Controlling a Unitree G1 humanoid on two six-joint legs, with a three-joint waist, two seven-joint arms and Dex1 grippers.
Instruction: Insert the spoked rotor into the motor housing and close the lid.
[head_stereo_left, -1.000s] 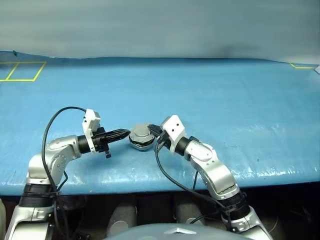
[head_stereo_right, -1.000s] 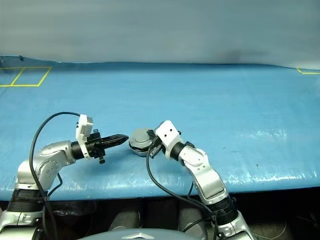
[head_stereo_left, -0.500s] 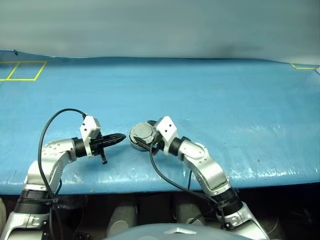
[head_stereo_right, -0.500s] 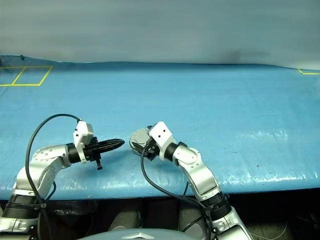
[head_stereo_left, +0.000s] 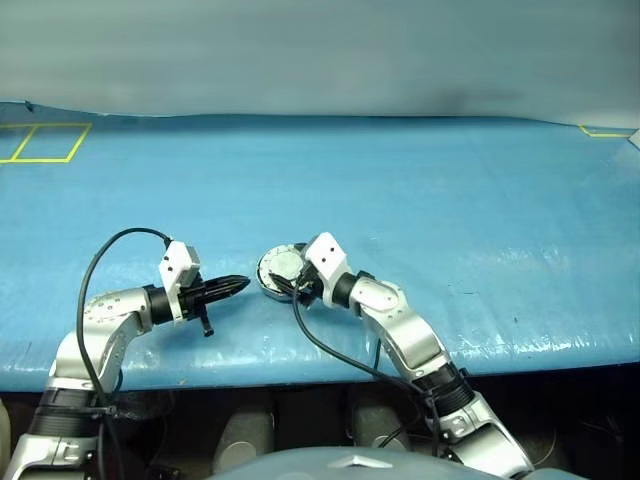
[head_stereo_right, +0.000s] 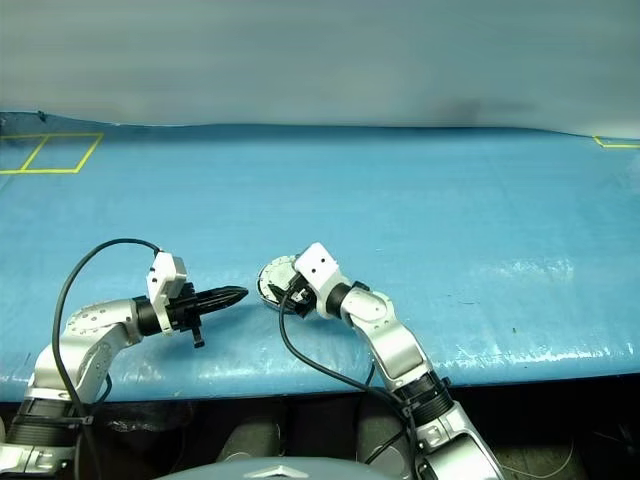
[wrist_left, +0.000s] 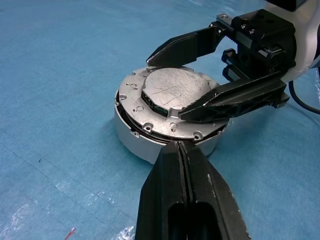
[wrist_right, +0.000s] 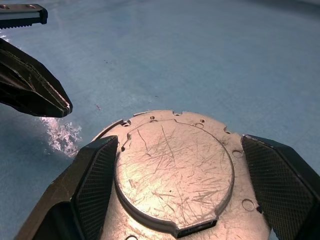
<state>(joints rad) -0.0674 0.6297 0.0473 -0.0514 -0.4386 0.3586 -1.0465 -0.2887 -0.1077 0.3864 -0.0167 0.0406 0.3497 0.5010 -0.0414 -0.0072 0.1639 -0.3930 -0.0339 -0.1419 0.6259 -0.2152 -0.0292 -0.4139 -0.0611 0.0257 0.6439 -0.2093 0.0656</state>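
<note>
The right gripper (wrist_left: 200, 75) stands wide open, one black finger on each side of the lid (wrist_left: 172, 92), above it and not pinching it as far as I can see. The lid lies flat on the motor housing (head_stereo_left: 281, 273), plain scratched face up, so the puck looks closed, or almost. In the left eye view this puck sits low in the frame, a little left of centre, on the blue table (head_stereo_left: 450, 200), and the right gripper covers its right side. The left gripper (head_stereo_left: 236, 286) is closed on nothing and points toward the housing from the left, just beside it with a small gap.

The coming move turns on this, I think: the lid is directly under the open right fingers, so the right arm is the nearer one and has only to go down to press or check it.

The left wrist view shows a thin dark seam around the lid edge, so it is maybe not fully seated. The right wrist view shows the scratches and the small holes of the lid. I cannot see the spoked rotor; I guess it is already inside
</note>
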